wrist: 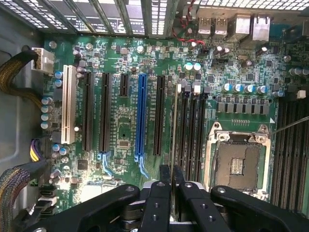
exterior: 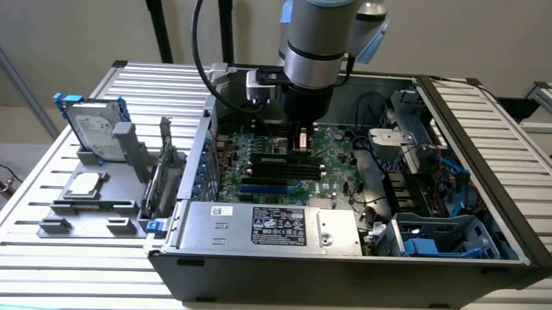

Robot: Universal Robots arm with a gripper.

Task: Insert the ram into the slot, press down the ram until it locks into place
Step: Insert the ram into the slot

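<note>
My gripper (wrist: pixel 171 170) reaches down into the open computer case, just above the motherboard (wrist: pixel 120 135). Its fingers (wrist: pixel 163 181) are shut on the ram (wrist: pixel 174 125), which shows edge-on as a thin line running away from the fingertips. In the exterior view the ram (exterior: pixel 302 141) hangs under the gripper (exterior: pixel 301 147), low over the board. Several parallel black memory slots with white end clips lie there; the slot (wrist: pixel 182 135) nearest the ram is the outermost one, on the side toward the blue slot. Whether the ram touches it I cannot tell.
A square metal processor socket (wrist: pixel 239 162) lies beside the memory slots. A blue slot (wrist: pixel 142 116), black expansion slots and a white slot (wrist: pixel 68 104) lie on the other side. The power supply (exterior: pixel 267 226) and cables (exterior: pixel 431 174) crowd the case. Outside stands a hard drive (exterior: pixel 95 132).
</note>
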